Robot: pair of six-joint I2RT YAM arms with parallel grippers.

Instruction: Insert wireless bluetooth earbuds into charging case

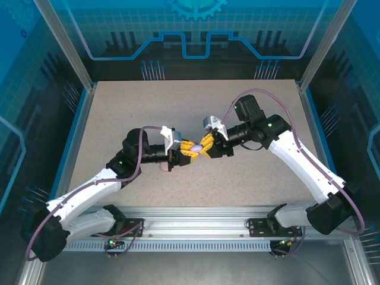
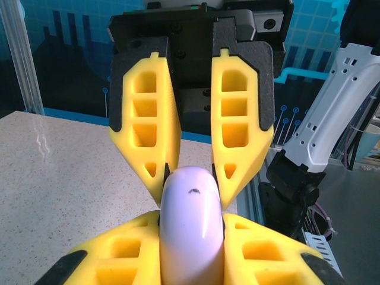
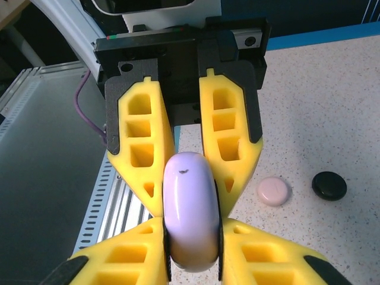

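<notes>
1. Holding the lilac charging case [image 1: 195, 148] from both ends, I have my left gripper [image 1: 187, 149] and my right gripper [image 1: 205, 145] nose to nose above the near middle of the table [image 1: 261, 107].
2. Both pairs of jaws are clamped on it. In each wrist view yellow fingers [image 2: 142, 136] press the case's two flat faces, my own pair low in the picture and the other arm's pair opposite.
3. The case stands on edge, its rounded rim toward each camera, with a small dark mark [image 2: 194, 191] on it. Its long line runs straight from one gripper to the other, so neither arm is nearer.
4. I judge that the next move turns on that line. One grip must hold while the other lets go, and any twist off the axis could let the smooth shell slip.
5. A pale pink case [image 3: 274, 191] and a black case [image 3: 329, 185] lie near each other on the table, well apart from my jaws.
</notes>
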